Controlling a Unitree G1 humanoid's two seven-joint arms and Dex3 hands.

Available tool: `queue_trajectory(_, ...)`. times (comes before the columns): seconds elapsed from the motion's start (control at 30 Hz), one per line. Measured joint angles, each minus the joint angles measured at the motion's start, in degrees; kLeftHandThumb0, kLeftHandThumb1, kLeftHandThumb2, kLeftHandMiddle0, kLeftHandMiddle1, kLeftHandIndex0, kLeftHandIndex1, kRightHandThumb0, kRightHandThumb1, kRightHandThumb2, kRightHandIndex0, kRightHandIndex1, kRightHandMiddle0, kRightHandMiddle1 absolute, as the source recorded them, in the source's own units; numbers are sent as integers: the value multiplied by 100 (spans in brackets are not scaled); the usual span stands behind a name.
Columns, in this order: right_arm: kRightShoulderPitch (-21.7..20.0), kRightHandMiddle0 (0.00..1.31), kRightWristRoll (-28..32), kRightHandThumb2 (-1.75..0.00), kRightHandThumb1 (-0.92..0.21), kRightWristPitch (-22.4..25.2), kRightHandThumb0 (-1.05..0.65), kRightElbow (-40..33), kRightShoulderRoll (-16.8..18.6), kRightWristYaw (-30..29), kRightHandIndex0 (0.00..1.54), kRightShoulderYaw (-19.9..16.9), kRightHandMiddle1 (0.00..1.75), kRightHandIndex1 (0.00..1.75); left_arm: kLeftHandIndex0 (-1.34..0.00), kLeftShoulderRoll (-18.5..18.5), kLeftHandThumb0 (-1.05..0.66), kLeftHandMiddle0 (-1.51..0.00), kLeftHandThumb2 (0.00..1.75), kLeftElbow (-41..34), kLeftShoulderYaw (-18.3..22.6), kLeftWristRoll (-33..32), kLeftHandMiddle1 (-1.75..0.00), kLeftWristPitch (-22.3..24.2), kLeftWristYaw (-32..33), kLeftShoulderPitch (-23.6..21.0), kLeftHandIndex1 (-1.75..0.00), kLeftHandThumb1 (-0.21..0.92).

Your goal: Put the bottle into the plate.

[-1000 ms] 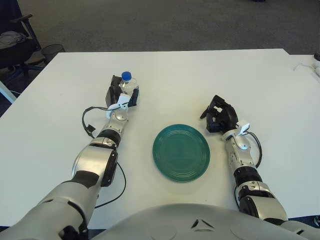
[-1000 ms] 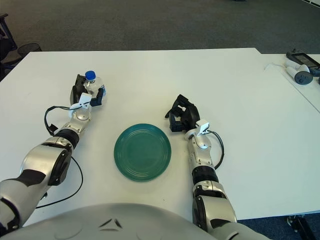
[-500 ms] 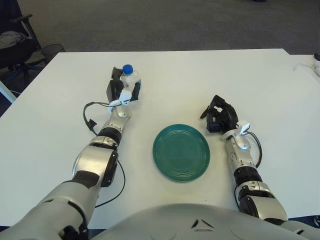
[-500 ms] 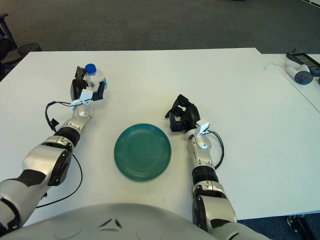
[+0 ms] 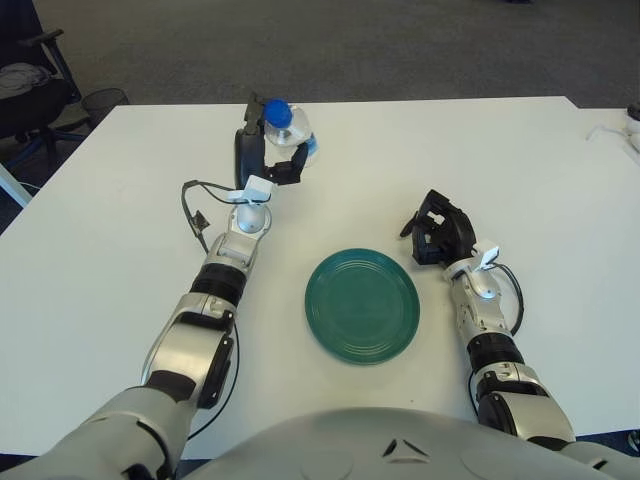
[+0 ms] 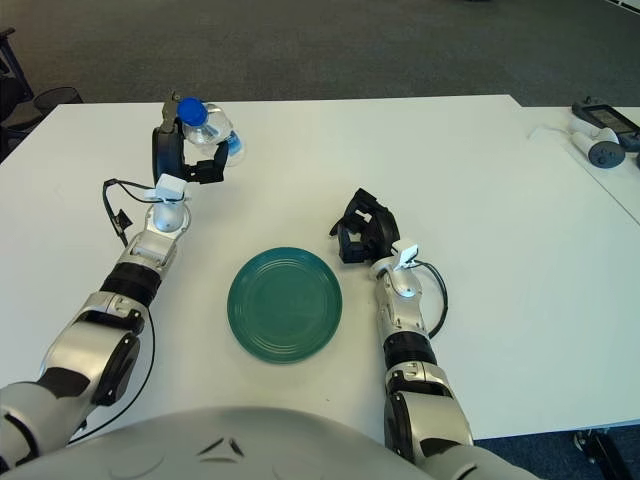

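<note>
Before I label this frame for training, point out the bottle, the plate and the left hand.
bottle (image 5: pixel 291 128): left eye view, on its clear body below the blue cap.
plate (image 5: pixel 362 305): left eye view, on its bare green centre.
left hand (image 5: pixel 262 152): left eye view, on the hand's middle, gripping the bottle.

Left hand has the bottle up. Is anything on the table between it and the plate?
Nothing visible. The left hand holds the bottle above the table, up and to the left of the plate, and only bare tabletop lies between them. The right hand shows to the right of the plate, off that path.

White table (image 5: pixel 120 250), green plate (image 5: pixel 362 305) on it
</note>
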Motion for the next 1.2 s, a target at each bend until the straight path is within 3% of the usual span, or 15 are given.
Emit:
queue_trajectory(0.2, 26, 62, 0, -139, -14, 1, 0, 3, 10, -38, 85, 2, 175, 134, -63, 141, -48, -118, 136, -849, -259, -955, -175, -74, -1421, 347, -175, 28)
queue_trajectory(0.37, 32, 60, -1, -139, -15, 3, 0, 10, 12, -42, 84, 1, 175, 136, -65, 104, -49, -119, 138, -1272, -402, -1290, -175, -263, -2174, 465, -175, 26)
queue_trajectory(0.77, 31, 55, 14, -134, -20, 10, 0, 12, 27, -40, 80, 2, 175, 139, -67, 128, -50, -119, 141, -2013, -573, -1489, -175, -72, -3259, 693, -175, 24)
queue_trajectory(1.2, 31, 47, 136, -132, -24, -42, 0, 28, 88, 77, 75, -24, 175, 150, -66, 215, -49, -115, 139, -2095, -776, -1437, -175, 415, -4038, 1026, -175, 25)
